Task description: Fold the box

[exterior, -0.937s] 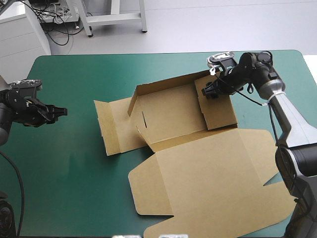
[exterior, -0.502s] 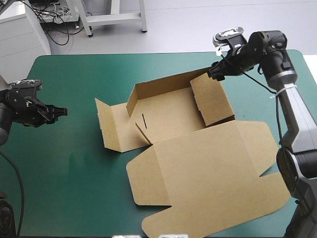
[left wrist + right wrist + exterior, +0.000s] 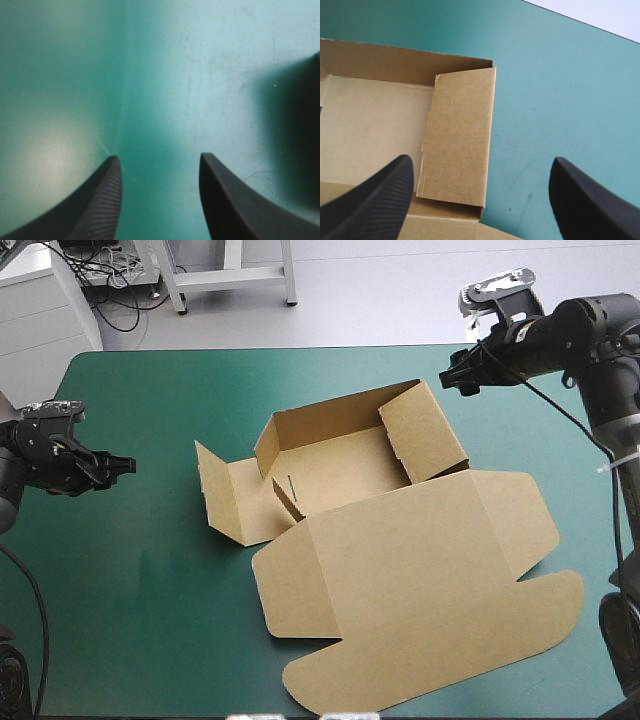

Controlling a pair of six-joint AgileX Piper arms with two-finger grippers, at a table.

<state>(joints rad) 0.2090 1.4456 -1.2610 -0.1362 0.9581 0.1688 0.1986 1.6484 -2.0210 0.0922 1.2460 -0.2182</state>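
The brown box [image 3: 400, 540] lies on the teal-green table, partly raised. Its far wall and right side wall [image 3: 422, 430] stand up, its left flap [image 3: 232, 495] lies out, and its big lid sheet is flat toward the near edge. My right gripper [image 3: 448, 380] hangs open above the table's far right, just beyond the box's right wall, holding nothing. In the right wrist view that side wall [image 3: 460, 145] shows ahead between the open gripper [image 3: 480, 182]. My left gripper [image 3: 125, 465] is open over bare cover at the left, well apart from the box; its wrist view shows only cover ahead of the gripper [image 3: 160, 165].
Bare teal-green cover [image 3: 140, 570] surrounds the box at the left and near left. The lid reaches close to the table's near right edge [image 3: 560, 640].
My right gripper let go of the box's right side wall and rose back toward the far right corner. The box's lid turned slightly. The left arm stayed still.
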